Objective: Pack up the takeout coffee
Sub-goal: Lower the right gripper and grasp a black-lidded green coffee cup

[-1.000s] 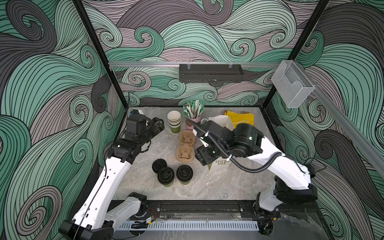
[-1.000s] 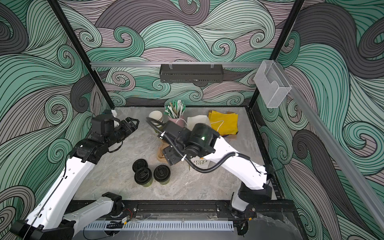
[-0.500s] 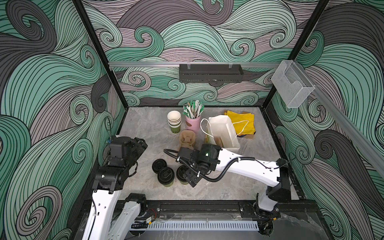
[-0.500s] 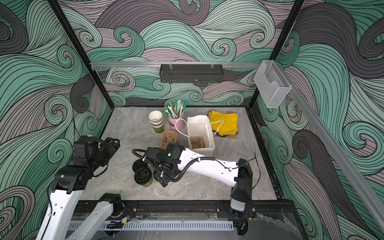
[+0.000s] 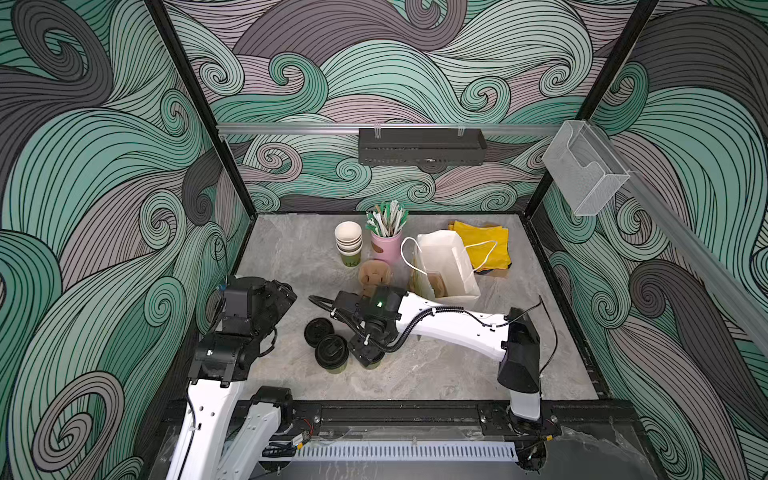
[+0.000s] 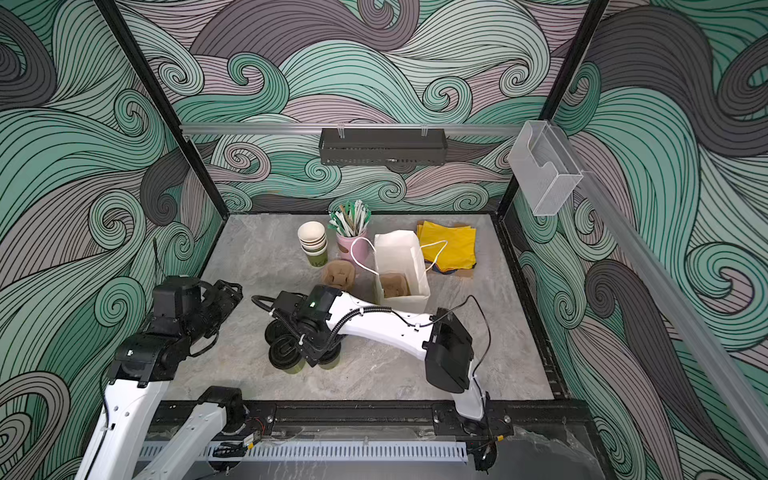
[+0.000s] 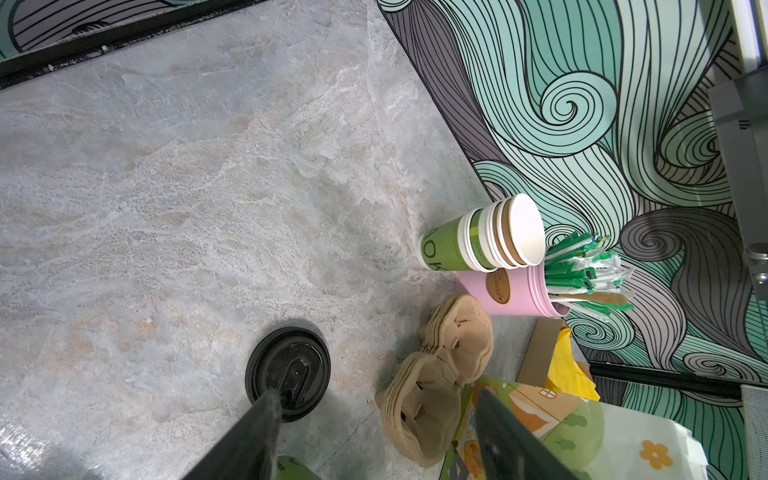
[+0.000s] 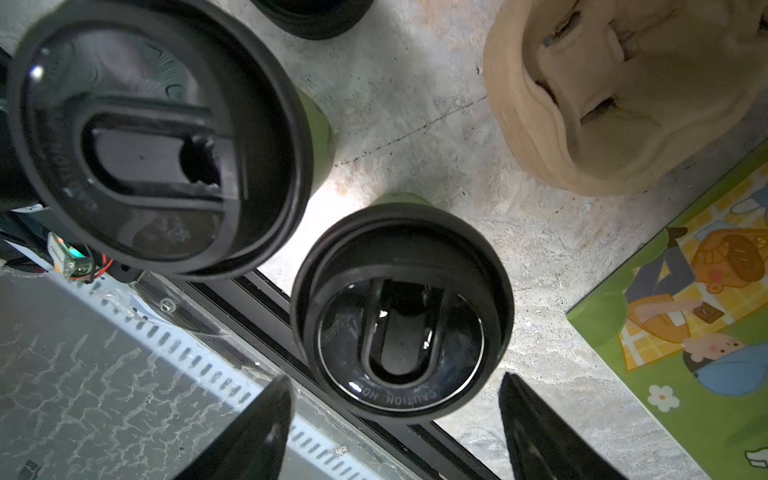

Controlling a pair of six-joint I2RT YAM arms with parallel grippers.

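Two takeout coffees stand near the table's front, olive-green cups with black sip lids. One coffee (image 5: 331,351) (image 6: 284,353) (image 8: 158,137) stands free. The other coffee (image 8: 401,307) (image 5: 375,365) sits under my right gripper (image 8: 395,380) (image 5: 368,355), which is open with a finger on either side of the lid, not touching it. A loose black lid (image 5: 318,330) (image 7: 288,372) lies just behind them. My left gripper (image 7: 378,395) (image 5: 286,291) hangs open and empty at the left, above the table and away from the cups.
A white paper bag (image 5: 444,266) stands open at the back right with a brown carrier inside. Beside it are stacked brown carriers (image 5: 374,272), a stack of empty cups (image 5: 348,243), a pink cup of straws (image 5: 386,245) and yellow napkins (image 5: 482,245).
My right arm swung from beside the bag down and forward to the lidded cups. My left arm drew back from the table's rear left toward the front left.
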